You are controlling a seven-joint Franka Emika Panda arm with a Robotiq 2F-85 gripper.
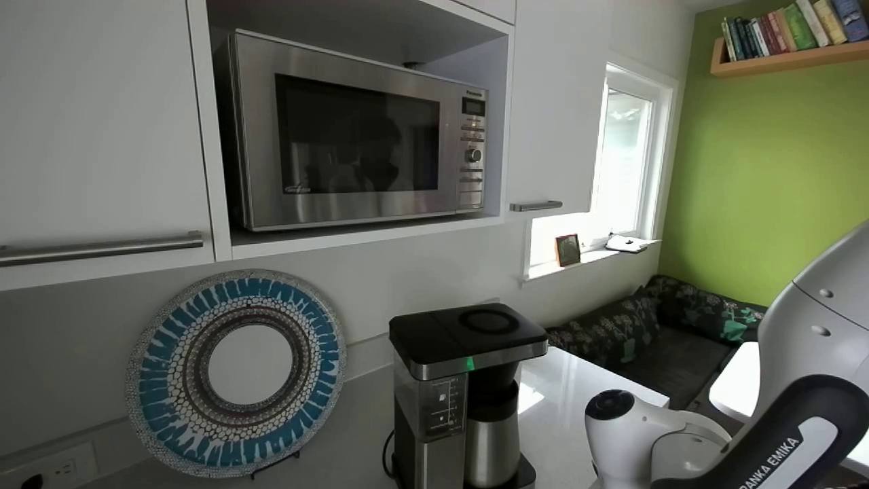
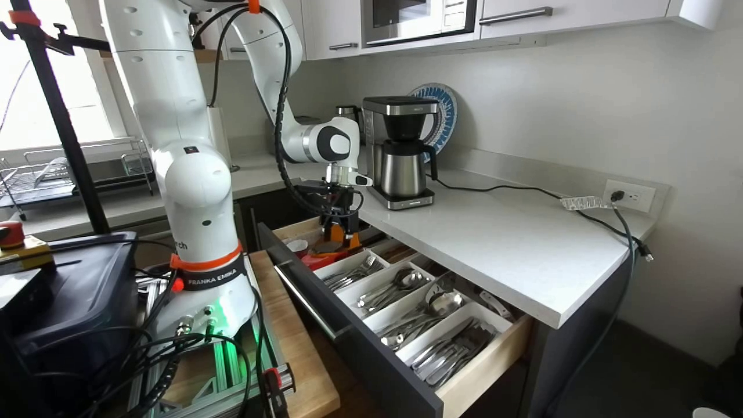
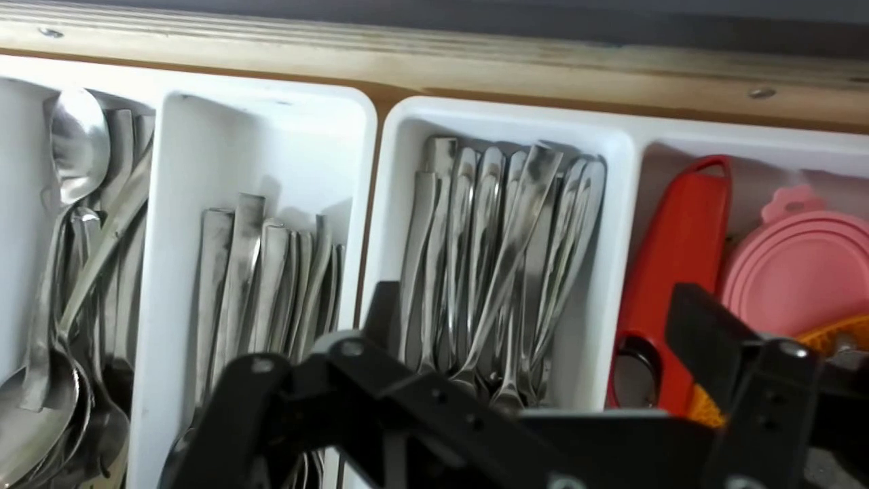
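Steel cutlery [image 3: 487, 210], between parted fingers [image 3: 703, 333] (wrist view)

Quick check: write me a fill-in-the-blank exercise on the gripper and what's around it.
The jaws stand apart, so the gripper is ____, not shut.
It is over a pulled-out, wood-sided ____ holding cutlery.
The tray walls around the cutlery are coloured ____.
In the wrist view, the round, tabbed piece beside the red tool is coloured ____.
Missing words: open; drawer; white; pink.

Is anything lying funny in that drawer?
Yes! In the wrist view's leftmost compartment, one spoon lies with its bowl at the top, while the bigger spoons have theirs at the bottom. It looks turned around.
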